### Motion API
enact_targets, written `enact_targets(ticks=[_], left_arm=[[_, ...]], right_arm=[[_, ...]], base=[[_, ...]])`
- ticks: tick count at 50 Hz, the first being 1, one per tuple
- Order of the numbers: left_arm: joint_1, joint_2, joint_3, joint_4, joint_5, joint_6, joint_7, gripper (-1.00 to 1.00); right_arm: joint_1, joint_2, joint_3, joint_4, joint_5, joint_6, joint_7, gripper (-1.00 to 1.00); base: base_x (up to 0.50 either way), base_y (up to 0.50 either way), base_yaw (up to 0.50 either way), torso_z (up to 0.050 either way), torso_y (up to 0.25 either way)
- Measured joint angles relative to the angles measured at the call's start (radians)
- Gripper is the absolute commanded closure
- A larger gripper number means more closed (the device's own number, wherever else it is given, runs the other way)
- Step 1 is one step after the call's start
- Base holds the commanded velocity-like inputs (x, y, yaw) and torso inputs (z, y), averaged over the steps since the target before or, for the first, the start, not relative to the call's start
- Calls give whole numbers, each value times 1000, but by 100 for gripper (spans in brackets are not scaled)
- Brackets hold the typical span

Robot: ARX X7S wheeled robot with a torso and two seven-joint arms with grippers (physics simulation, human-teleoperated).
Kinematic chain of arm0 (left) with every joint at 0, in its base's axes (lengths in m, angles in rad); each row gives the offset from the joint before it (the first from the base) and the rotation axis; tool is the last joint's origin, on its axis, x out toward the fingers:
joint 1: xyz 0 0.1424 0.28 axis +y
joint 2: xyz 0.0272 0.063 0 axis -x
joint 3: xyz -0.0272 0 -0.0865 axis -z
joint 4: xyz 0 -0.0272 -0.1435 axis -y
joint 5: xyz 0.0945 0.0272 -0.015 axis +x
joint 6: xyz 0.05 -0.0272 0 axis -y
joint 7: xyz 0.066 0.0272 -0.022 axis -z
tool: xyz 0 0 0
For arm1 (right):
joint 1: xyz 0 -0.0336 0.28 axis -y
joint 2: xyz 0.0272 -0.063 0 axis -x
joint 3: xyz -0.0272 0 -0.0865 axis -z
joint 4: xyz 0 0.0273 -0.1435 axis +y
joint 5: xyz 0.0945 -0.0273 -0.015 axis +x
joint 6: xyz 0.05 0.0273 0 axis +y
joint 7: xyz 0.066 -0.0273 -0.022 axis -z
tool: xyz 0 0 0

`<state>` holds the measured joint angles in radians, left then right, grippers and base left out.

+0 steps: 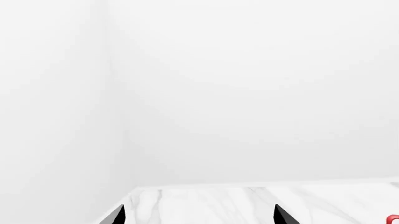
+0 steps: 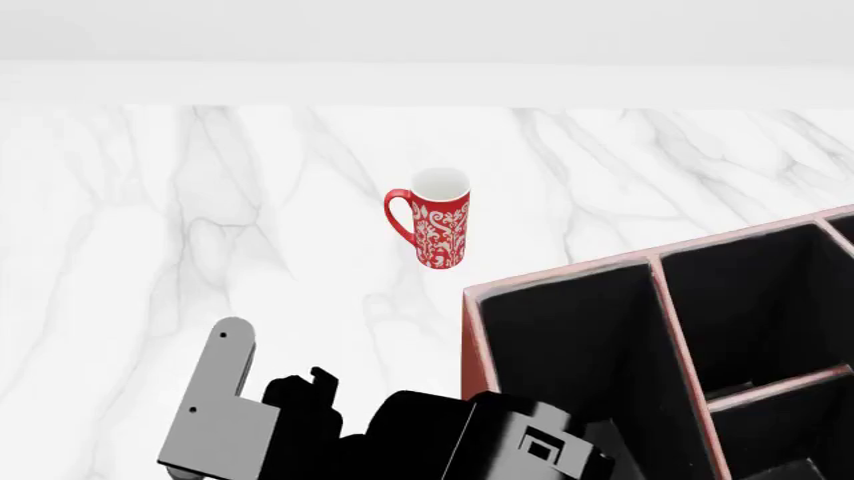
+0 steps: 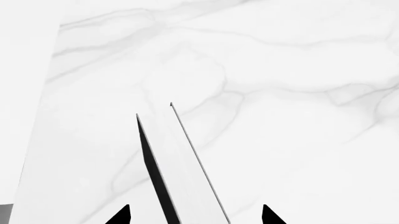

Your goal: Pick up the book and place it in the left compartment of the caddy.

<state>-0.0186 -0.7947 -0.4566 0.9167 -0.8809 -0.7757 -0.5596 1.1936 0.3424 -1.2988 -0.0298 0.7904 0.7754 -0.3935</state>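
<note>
The book (image 3: 181,177) shows only in the right wrist view, edge-on: black cover, white page edges, over the marble. It lies between the fingers of my right gripper (image 3: 195,215), which is open, with a gap on each side of the book. My left gripper (image 1: 199,215) is open over the marble table near a white wall, with nothing between its fingers. The caddy (image 2: 561,277), a reddish-brown box with a black interior, stands at the right of the head view. Its left compartment (image 2: 574,350) is the long section nearest the mug. The book and right gripper are out of the head view.
A red patterned mug (image 2: 438,230) stands upright on the marble table (image 2: 200,220) behind the caddy's left corner; a sliver of the mug (image 1: 393,219) shows in the left wrist view. Black and grey right arm parts (image 2: 400,430) fill the head view's lower middle.
</note>
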Motion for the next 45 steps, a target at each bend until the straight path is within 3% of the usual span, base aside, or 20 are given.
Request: enact_targets(ticks=[45], left_arm=[[13, -13, -6, 7, -6, 11, -11, -100]], right_arm=[[-75, -29, -15, 130, -57, -131, -29, -100]], base=[[0, 0, 0, 0, 0]])
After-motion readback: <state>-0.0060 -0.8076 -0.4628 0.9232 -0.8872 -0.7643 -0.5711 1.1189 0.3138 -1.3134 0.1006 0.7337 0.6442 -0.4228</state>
